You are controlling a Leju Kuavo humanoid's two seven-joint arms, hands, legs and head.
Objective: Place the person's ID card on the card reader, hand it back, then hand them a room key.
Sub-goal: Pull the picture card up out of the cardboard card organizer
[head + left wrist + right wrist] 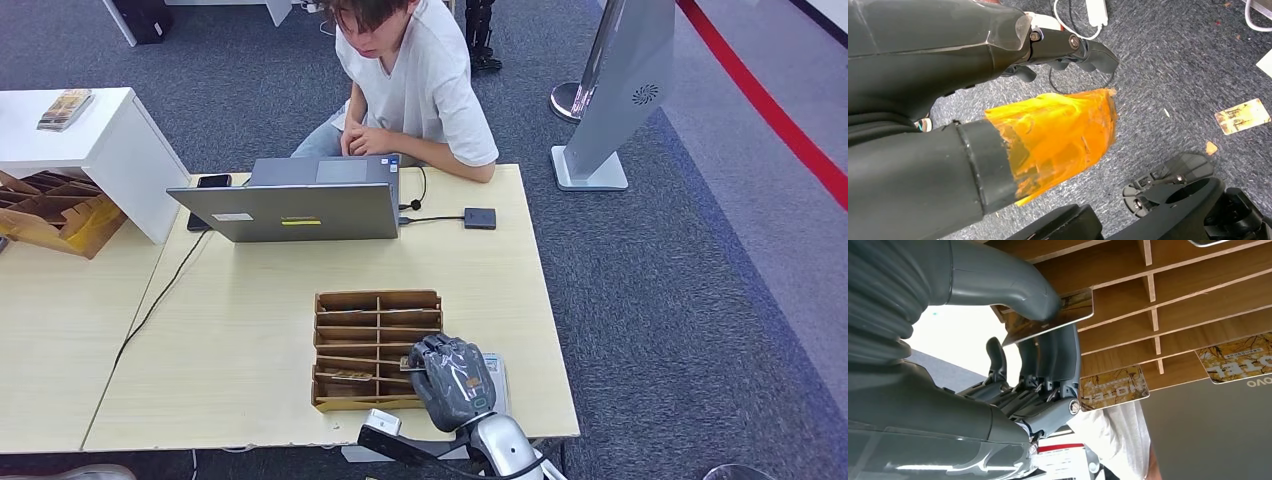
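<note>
Right hand (452,382) at the near right corner of the wooden rack (377,348), thumb and fingers pinching a key card (1058,315) beside its slots. Left hand (1058,50) hangs above carpet, fingers open, holding nothing.

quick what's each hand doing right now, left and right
Left hand: hanging over the floor, fingers open, holding nothing.
Right hand: pinching a room key card between thumb and fingers at the wooden card rack.

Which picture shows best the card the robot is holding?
The right wrist view: the hotel key card sits pinched between the right hand's thumb and fingers beside the wooden rack. In the head view the hand's back covers part of it.
</note>
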